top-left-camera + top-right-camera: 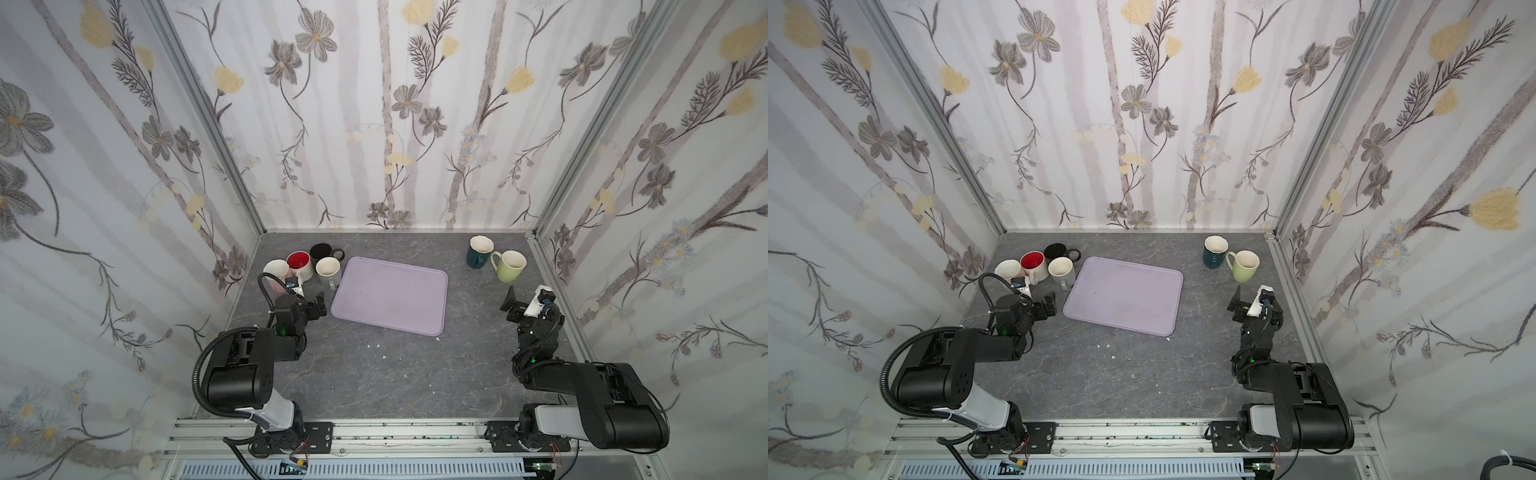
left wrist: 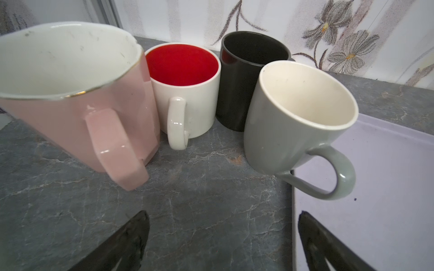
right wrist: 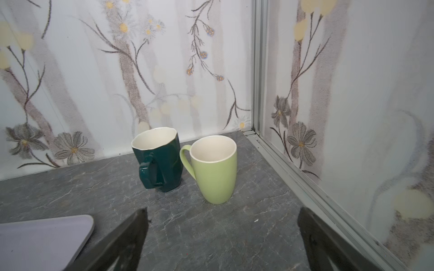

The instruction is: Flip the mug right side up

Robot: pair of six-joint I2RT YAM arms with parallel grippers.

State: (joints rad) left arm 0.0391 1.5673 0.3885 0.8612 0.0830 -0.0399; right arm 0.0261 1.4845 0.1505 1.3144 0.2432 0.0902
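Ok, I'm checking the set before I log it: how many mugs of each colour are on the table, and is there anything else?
Pink mug: 1
White mug with red inside: 1
Black mug: 1
Grey mug: 1
Dark green mug: 1
Light green mug: 1
Lilac tray: 1
Total: 7 things, 6 of them mugs, all standing mouth up.

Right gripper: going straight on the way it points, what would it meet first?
Probably the light green mug, standing upright ahead of the open right gripper; bare table lies between, though depth is uncertain.
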